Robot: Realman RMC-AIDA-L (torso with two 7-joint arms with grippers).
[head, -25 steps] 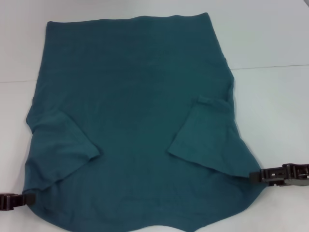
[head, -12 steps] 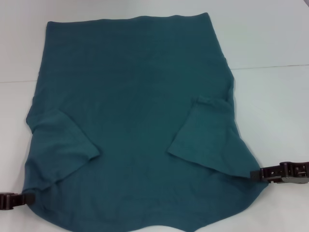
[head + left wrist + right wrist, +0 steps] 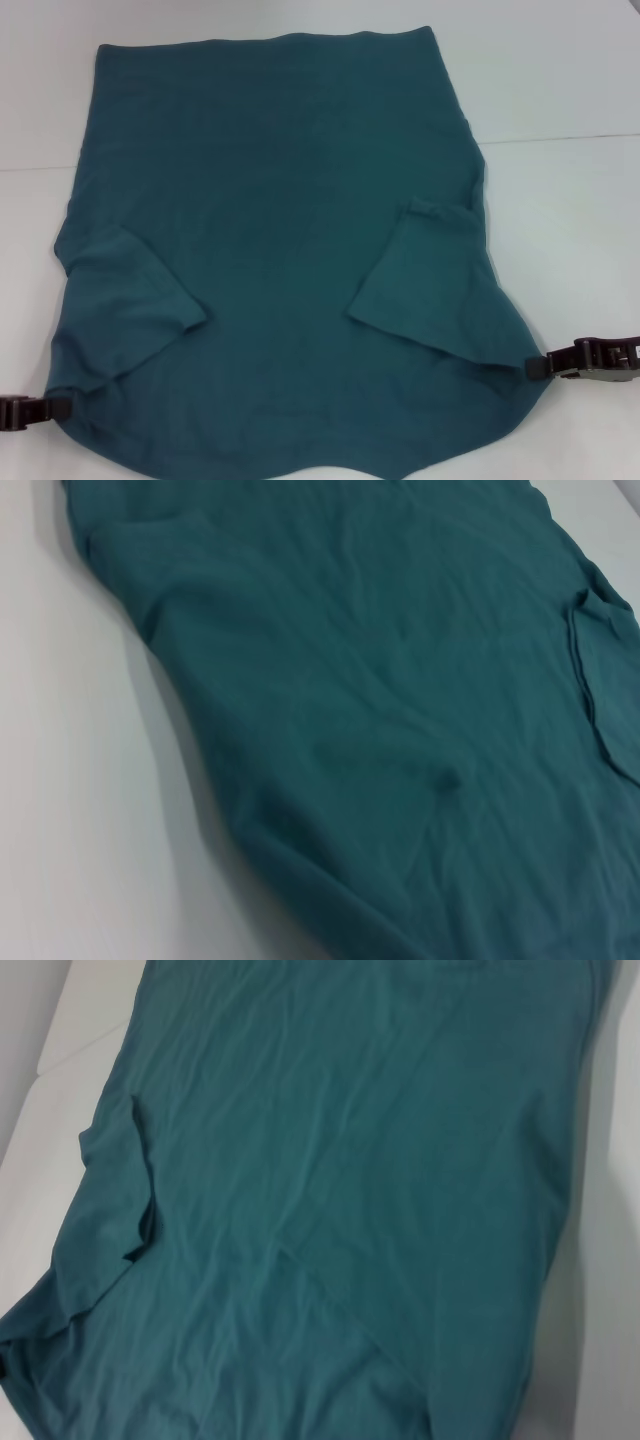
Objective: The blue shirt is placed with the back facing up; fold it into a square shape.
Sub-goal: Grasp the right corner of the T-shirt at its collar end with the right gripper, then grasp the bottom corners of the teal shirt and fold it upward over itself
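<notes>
A: Where's the blue shirt (image 3: 280,250)?

B: Spread flat on the white tabletop (image 3: 570,90), both sleeves folded inward. The left hand (image 3: 40,410) and right hand (image 3: 545,366) sit at its near corners; the left is pinching cloth, but I cannot tell whether the right is.

A: How will it handle?

B: Probably light, soft and limp, so it will sag and crease. I'd pinch those near corners and lift evenly.

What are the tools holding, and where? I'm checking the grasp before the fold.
The left tool and right tool each sit at a near side edge of the blue shirt; the left holds the cloth, but I cannot tell whether the right does.
</notes>
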